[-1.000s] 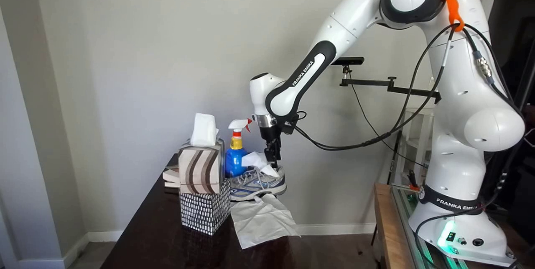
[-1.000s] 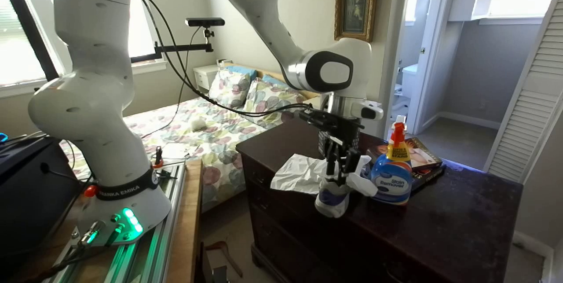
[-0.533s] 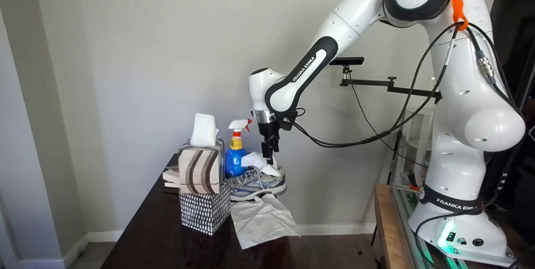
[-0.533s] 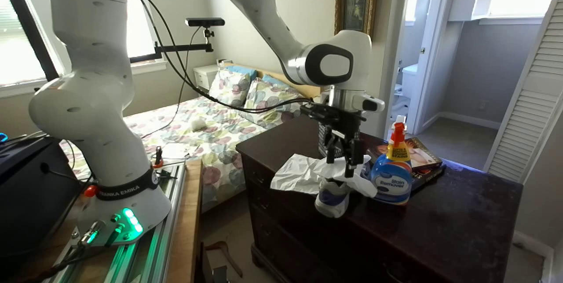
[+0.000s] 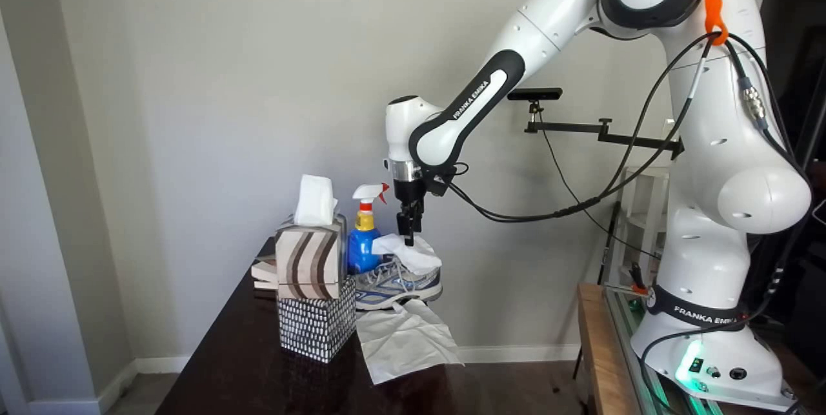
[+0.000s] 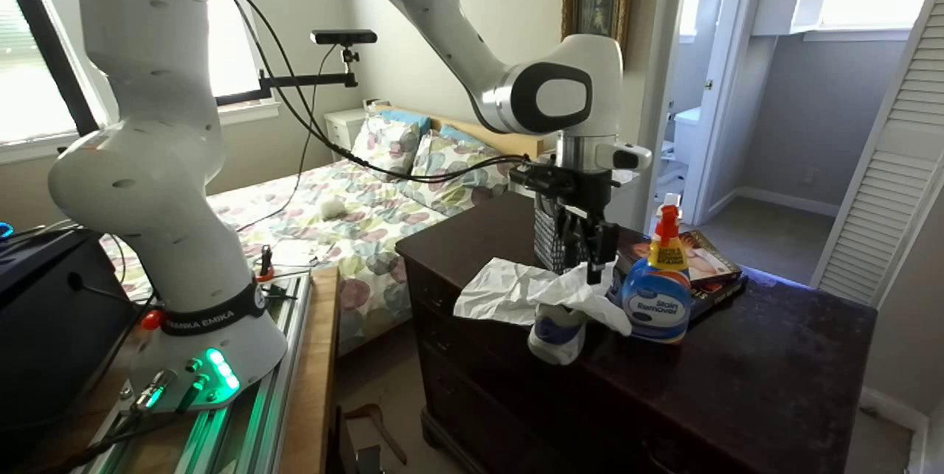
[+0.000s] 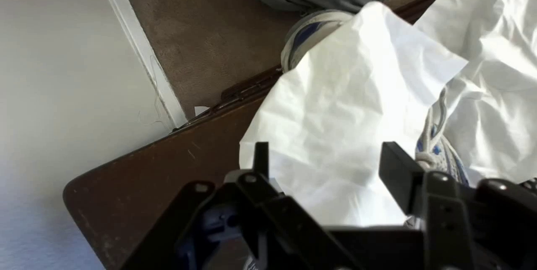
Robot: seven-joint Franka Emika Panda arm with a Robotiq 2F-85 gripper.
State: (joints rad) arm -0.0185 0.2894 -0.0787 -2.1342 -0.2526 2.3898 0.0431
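My gripper [image 5: 410,239] points down just above a white paper sheet [image 5: 421,256]. Its black fingers are apart with nothing between them in the wrist view [image 7: 325,150]. In an exterior view the gripper [image 6: 582,271] overlaps the sheet's upper edge; I cannot tell whether it touches. The sheet lies draped over the opening of a grey, white and blue sneaker [image 5: 393,287] and hides it. The sheet also shows in the wrist view [image 7: 335,106], with the shoe's heel [image 7: 308,37] and laces [image 7: 436,156] at its sides.
A larger crumpled white sheet [image 6: 498,290] lies beside the shoe on the dark dresser [image 6: 737,393]. A blue spray bottle [image 6: 655,304] stands close to the gripper. A striped tissue box [image 5: 308,260] sits on a patterned box [image 5: 316,324]. Books [image 6: 708,256] lie behind the bottle.
My gripper has risen from the shoe's opening, and its fingers have spread apart. The small sheet has unfolded and now covers the shoe's opening. The bottle, boxes and larger sheet have not moved.
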